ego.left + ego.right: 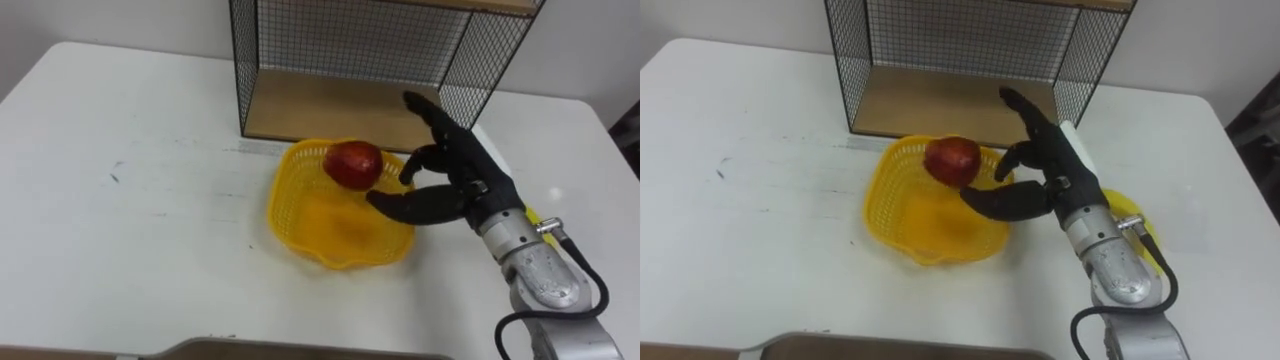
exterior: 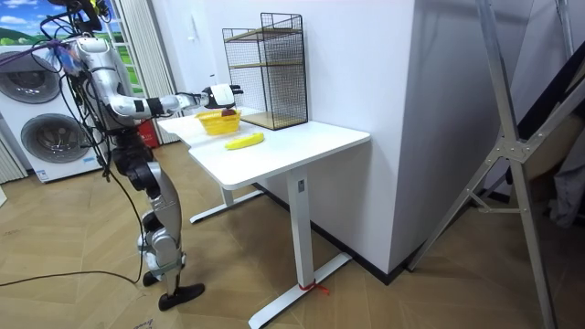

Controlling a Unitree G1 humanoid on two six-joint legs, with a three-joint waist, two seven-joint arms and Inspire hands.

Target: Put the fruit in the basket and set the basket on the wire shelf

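Red apple [image 1: 352,165] is seen in yellow basket [image 1: 285,205], at the rim nearest the wire shelf [image 1: 350,40]; basket is set on white table [image 1: 120,150], toward its far edge, just in front of shelf; R hand [image 1: 460,185] is held over basket's right rim, fingers spread & loosely bent beside apple, nothing gripped; contact w/ apple can't be told; banana [image 1: 1132,215] is lying on table just right of the wrist; robot is stood at table's long side, at room view's left.
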